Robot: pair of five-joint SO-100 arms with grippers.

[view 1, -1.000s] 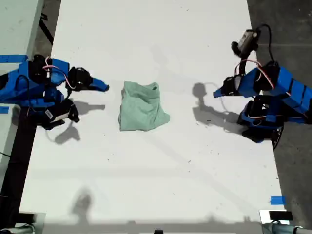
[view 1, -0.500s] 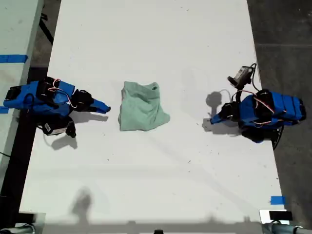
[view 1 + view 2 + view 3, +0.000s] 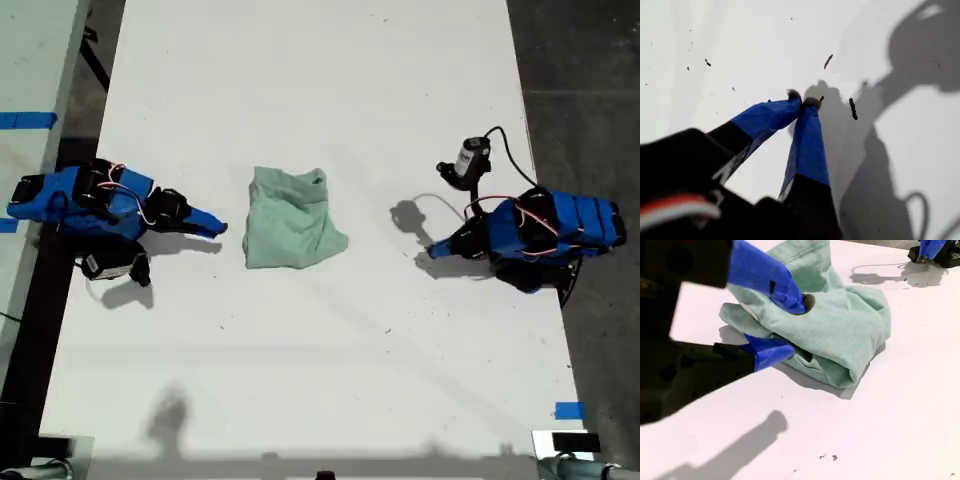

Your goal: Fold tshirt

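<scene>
**Item 1, my second gripper** (image 3: 790, 325): jaws apart, nothing between them. It sits low at nine o'clock in the exterior view, aimed at three o'clock. It is just short of the cloth and not touching it.

**Item 2, the tshirt** (image 3: 292, 220): lies near the centre of the table (image 3: 300, 80) as a compact, rumpled bundle. Its layers are stacked and one lobe bulges towards four o'clock.

**Item 3, my first gripper** (image 3: 802, 102): fingertips pressed together on nothing, over bare tabletop. It is at three o'clock in the exterior view, well apart from the shirt.

**Handling note (judgement):** the fold looks far from complete, with more than squaring-up left.
- Slide my second gripper in flat along the table.
- Pinch just the top layer at the nine o'clock edge.
- Lift little, so the stack beneath does not drag.
- Keep my first gripper clear unless the four o'clock lobe needs pinning.
</scene>
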